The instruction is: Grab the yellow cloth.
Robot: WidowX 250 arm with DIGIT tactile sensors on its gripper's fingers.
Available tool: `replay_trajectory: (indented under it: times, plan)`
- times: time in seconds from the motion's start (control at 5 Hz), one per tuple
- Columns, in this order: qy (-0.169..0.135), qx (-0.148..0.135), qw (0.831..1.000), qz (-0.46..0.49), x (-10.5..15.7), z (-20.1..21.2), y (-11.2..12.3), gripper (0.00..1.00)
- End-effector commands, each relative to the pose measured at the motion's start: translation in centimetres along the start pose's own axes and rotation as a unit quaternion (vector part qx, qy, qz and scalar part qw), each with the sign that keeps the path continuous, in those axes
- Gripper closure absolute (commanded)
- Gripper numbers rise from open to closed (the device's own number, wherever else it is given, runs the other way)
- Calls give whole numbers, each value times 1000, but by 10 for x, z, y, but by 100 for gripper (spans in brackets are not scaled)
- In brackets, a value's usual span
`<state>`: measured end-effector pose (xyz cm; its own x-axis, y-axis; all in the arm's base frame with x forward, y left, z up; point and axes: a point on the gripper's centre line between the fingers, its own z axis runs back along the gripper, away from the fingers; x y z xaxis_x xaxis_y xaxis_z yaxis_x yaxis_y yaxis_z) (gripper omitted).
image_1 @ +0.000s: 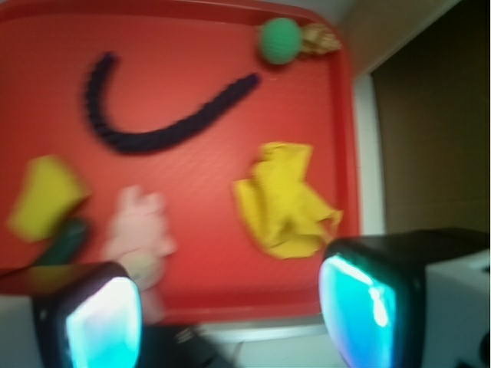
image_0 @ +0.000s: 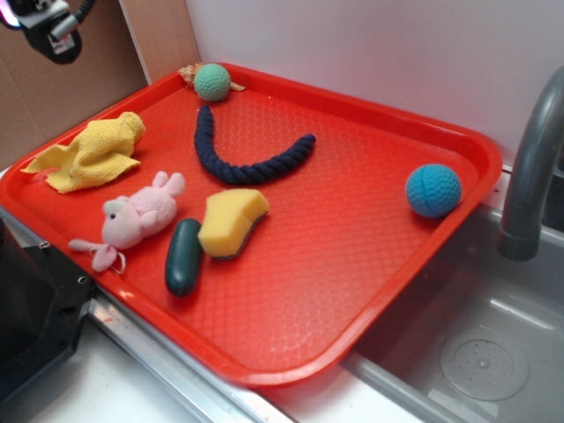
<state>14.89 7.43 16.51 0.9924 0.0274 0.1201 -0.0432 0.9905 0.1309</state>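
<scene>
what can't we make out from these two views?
- Exterior: end effector cut off by the top-left edge; finger state unreadable.
- Wrist: motion blur smears the yellow cloth weave and the pink plush toy.
- Wrist: dark green object partly hidden behind one finger.

Black plastic gripper [image_1: 230,314]: two blocky fingers [image_1: 96,318], inner faces glossy, reflecting cyan-white light. Exterior view shows the black gripper head [image_0: 48,26] with silver metal fittings, a black ribbed cable and a magenta glow at its edge.
</scene>
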Motion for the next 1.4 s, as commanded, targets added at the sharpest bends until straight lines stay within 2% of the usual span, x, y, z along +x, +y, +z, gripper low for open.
replay_trajectory:
  times: [0.0, 0.2, 0.6, 0.8, 1.0, 1.2]
  plan:
    - [0, -15, 1000, -4, 6, -55, 31, 0]
    - [-6, -39, 999, -28, 12, -86, 27, 0]
    - [15, -3, 998, -64, 24, -125, 33, 0]
    - [42, -12, 997, -65, -3, -141, 39, 0]
    - [52, -28, 997, -50, 18, -154, 33, 100]
    - [39, -33, 998, -46, 14, -149, 28, 100]
